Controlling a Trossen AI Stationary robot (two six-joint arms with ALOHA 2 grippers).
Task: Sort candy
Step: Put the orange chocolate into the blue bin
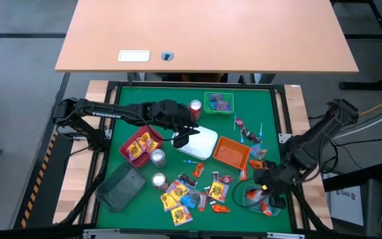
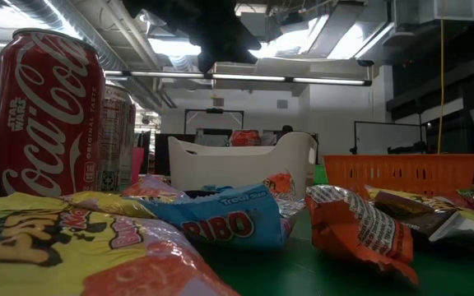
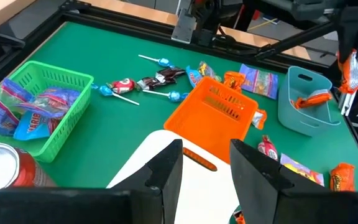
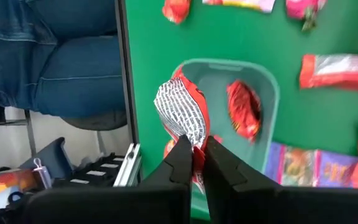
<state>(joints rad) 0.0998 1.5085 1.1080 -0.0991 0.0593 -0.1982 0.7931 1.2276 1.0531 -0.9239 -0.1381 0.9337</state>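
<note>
The right gripper is pinched tight on one end of an orange-red candy packet, whose long axis runs straight out from the fingertips so its free, silver-lined end points away from the wrist; it hangs above the pale teal tray at the table's front right corner. Inside that tray lies another orange-red packet, its length running along the tray. The left gripper hovers over the white tray near the table's middle with its fingers spread apart and nothing between them. Beyond it sits the orange basket, and past that three blue-headed lollipops lie with their sticks slanting across the green mat. The green basket holds purple-blue packets lying flat. Yellow packets lie scattered along the front of the mat, near two cans; more yellow ones rest in the red tray.
</note>
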